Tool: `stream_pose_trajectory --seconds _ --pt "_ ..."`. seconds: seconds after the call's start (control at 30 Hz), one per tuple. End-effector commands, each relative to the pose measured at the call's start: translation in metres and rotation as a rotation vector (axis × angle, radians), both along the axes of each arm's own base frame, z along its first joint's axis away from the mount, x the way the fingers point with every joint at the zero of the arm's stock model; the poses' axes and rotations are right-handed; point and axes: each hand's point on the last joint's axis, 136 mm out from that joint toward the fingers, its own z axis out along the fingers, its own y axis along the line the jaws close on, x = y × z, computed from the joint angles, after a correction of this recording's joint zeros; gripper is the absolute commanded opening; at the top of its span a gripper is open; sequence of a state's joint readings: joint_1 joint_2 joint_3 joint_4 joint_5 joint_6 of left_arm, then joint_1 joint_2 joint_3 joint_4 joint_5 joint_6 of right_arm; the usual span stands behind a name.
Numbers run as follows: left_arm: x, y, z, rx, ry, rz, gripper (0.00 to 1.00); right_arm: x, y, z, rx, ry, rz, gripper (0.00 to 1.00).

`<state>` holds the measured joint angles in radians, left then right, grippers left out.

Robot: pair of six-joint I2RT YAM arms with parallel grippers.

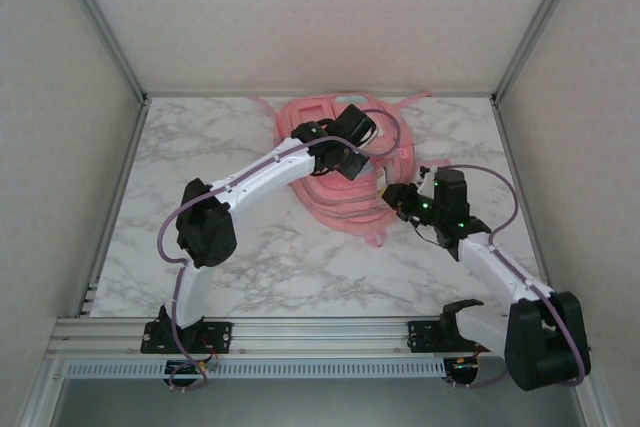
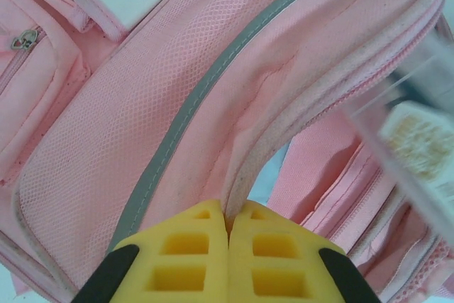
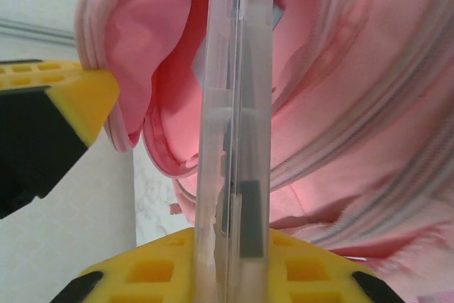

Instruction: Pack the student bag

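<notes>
Toward the tabletop's far edge, the left arm (image 1: 270, 172) covers the middle of the student bag (image 1: 340, 209). The clear case (image 3: 237, 140) runs off the top of the right wrist view, its contents a dark blur, its lower end buried between the pads of the right gripper (image 3: 235, 246). The left wrist view cuts the left gripper (image 2: 228, 221) at its bottom edge and smears the case at its right.

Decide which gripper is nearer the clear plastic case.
Right. The right gripper clamps the clear plastic case; the left gripper pinches the rim of the student bag, beside the case.
</notes>
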<state>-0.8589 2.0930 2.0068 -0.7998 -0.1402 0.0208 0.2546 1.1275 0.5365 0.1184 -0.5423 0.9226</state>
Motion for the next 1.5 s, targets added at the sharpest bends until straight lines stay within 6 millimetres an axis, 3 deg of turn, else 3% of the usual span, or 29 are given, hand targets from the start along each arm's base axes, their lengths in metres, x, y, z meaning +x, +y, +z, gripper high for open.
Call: stream_pose_trajectory --seconds 0.0,0.23,0.43,0.67,0.8,0.97,1.1,1.2,1.37,1.47 --pt "0.013 -0.002 0.033 -0.099 -0.052 0.057 0.0 0.022 0.027 0.037 0.069 -0.114 0.059 0.17" --pt "0.01 -0.004 0.042 -0.133 -0.048 0.06 0.0 0.059 0.059 0.036 0.097 -0.124 0.078 0.17" --pt "0.004 -0.008 0.054 -0.203 -0.017 0.074 0.0 0.094 0.076 0.019 0.108 -0.096 -0.018 0.18" --pt "-0.001 -0.013 0.066 -0.273 0.012 0.084 0.0 0.111 0.109 0.006 0.115 -0.053 -0.104 0.23" --pt "0.005 -0.008 0.065 -0.273 0.001 0.117 0.0 0.106 0.101 -0.004 0.075 0.003 -0.14 0.32" --pt "0.017 -0.001 0.063 -0.299 0.009 0.166 0.0 0.086 0.08 -0.007 -0.072 0.035 -0.146 0.55" --pt "0.022 0.002 0.064 -0.313 0.01 0.181 0.0 0.072 0.063 -0.006 -0.18 0.036 -0.144 0.62" --pt "0.022 0.003 0.064 -0.317 0.013 0.181 0.0 0.066 0.053 -0.005 -0.234 0.021 -0.146 0.59" --pt "0.018 0.001 0.063 -0.335 0.042 0.174 0.0 0.073 0.06 -0.004 -0.235 -0.008 -0.117 0.29" --pt "0.014 -0.002 0.065 -0.354 0.057 0.169 0.0 0.082 0.072 -0.006 -0.21 -0.022 -0.091 0.22"
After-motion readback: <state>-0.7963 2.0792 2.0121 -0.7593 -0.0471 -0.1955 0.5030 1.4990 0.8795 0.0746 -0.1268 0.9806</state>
